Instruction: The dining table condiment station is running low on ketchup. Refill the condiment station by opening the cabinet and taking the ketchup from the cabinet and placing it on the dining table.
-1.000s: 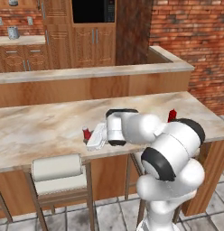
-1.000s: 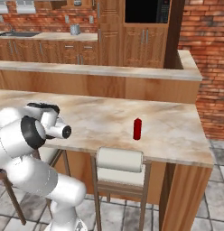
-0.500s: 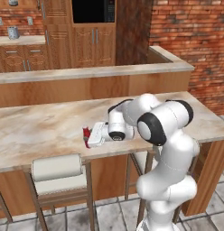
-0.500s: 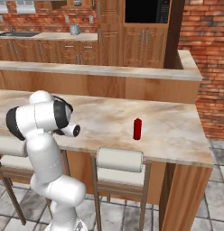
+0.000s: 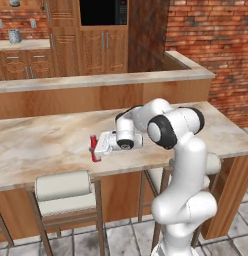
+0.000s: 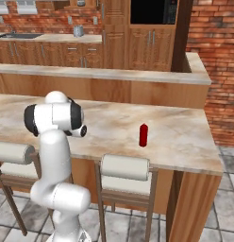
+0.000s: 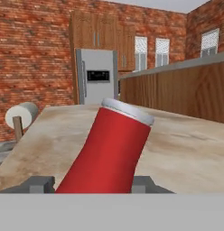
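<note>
The ketchup [image 5: 93,150], a slim red bottle with a pale cap, is low over the dining table [image 5: 41,145] near its front edge. My gripper [image 5: 96,150] reaches in from the right, shut on its lower body. In the hand view the ketchup [image 7: 109,149] leans to the right between my fingertips [image 7: 41,184], which sit close against both its sides. My gripper [image 7: 93,184] points along the table top [image 7: 186,149]. I cannot tell which of the far wooden cabinets is the task's cabinet.
A second red bottle [image 6: 143,135] stands upright on the table's right part [image 6: 185,137]. The raised wooden ledge [image 5: 96,80] runs along the back. Cushioned stools [image 5: 63,187] [image 6: 124,168] stand under the front edge. A brick wall closes the right side.
The arm's elbow and shoulder have swung up and back from the front. The hand and the ketchup have stayed at the same spot near the table's front edge.
</note>
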You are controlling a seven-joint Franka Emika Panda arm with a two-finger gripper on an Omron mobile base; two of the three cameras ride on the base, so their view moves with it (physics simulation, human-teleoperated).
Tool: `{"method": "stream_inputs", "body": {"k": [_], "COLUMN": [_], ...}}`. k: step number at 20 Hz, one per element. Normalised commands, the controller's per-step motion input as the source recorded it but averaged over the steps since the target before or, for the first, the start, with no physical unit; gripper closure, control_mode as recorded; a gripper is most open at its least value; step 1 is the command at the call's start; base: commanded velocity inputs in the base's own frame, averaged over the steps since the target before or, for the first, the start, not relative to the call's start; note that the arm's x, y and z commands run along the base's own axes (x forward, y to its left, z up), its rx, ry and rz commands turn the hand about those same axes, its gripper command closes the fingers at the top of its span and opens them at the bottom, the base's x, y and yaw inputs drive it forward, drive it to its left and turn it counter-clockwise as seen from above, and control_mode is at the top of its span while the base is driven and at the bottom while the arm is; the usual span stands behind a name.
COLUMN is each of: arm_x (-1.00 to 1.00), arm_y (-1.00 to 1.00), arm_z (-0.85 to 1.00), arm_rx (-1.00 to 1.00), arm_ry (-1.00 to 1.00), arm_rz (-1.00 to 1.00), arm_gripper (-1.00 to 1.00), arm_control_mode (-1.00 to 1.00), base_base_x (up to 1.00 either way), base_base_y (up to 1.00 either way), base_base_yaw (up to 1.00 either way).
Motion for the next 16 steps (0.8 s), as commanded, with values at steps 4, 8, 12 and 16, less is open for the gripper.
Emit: {"method": "stream_inputs", "body": {"k": [4,8,12,16], "arm_x": [0.21,-0.61,-0.80,-0.20], "arm_y": [0.02,0.00,0.00,0.00], "arm_z": [-0.26,-0.33,-0.36,-0.41], "arm_rx": [0.00,0.00,0.00,0.00], "arm_ry": [-0.06,-0.32,-0.39,-0.21], "arm_rz": [0.01,0.07,0.06,0.01], "arm_gripper": [1.00,1.00,1.00,1.00], "arm_control_mode": [-1.00,-1.00,-1.00,-1.00], "base_base_x": [0.00,0.00,0.00,0.00], "base_base_y": [0.00,0.00,0.00,0.00], "base_base_yaw": [0.00,0.00,0.00,0.00]}}
